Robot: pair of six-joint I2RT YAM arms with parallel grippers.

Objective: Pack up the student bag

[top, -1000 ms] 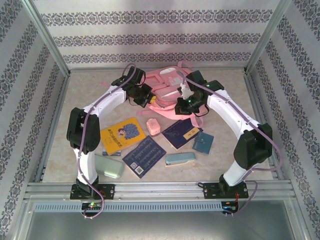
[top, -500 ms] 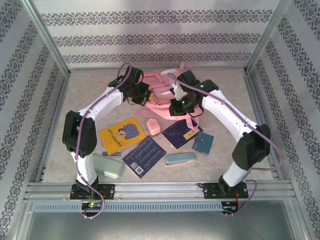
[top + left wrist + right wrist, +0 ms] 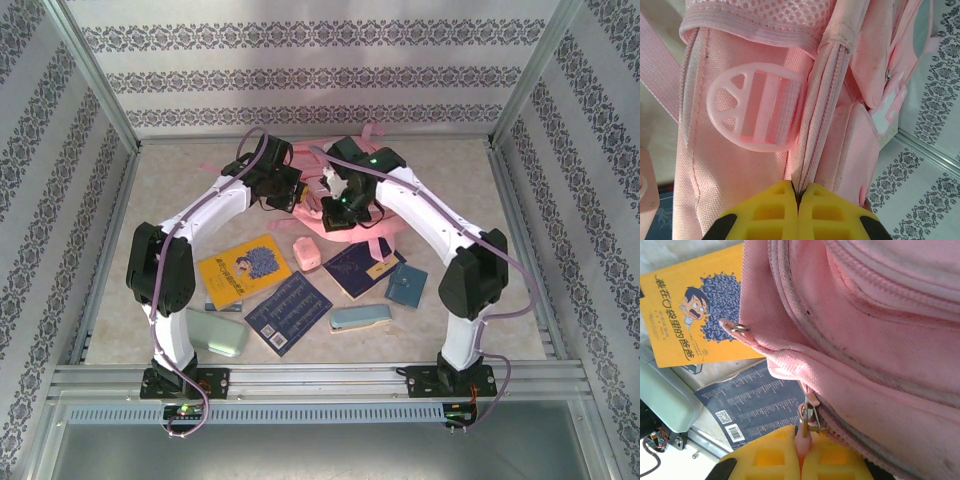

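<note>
The right gripper [image 3: 801,452] is clamped on the zip pull [image 3: 808,421]. The left gripper [image 3: 798,202] pinches a seam of the student bag [image 3: 740,60]. I'd drag straight along the zip while the left braces.

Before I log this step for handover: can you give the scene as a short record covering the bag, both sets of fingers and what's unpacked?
bag: pink student bag, at the far side of the table
left fingers: shut, pinching the student bag at a zip seam
right fingers: shut on a zip pull
unpacked: yellow book, dark blue book and smaller items, nearer the arm bases
</note>
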